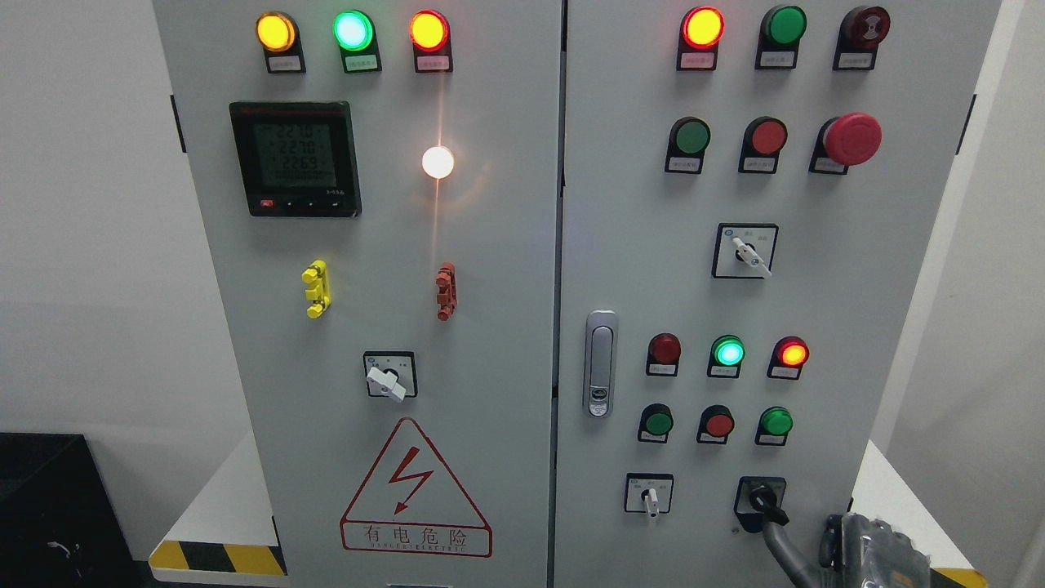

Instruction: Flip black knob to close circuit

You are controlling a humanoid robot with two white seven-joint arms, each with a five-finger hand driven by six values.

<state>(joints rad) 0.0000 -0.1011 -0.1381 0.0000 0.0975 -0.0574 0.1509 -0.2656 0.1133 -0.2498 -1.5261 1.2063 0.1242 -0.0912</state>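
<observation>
The black knob (763, 498) sits on a black plate at the lower right of the grey cabinet's right door (653, 204), with its handle pointing down and to the right. My right hand (865, 554) comes in at the bottom edge, right of and below the knob. One dark finger (780, 545) stretches up and left, and its tip touches the knob's handle. The hand does not close around the knob. Most of the hand is cut off by the frame edge. My left arm is out of view.
A white-handled selector (651, 496) sits left of the knob. Round push buttons (718, 425) and lit lamps (727, 352) are above it. A silver door latch (600, 363) is at the door's left edge. The left door carries a meter (295, 158) and a warning triangle (415, 490).
</observation>
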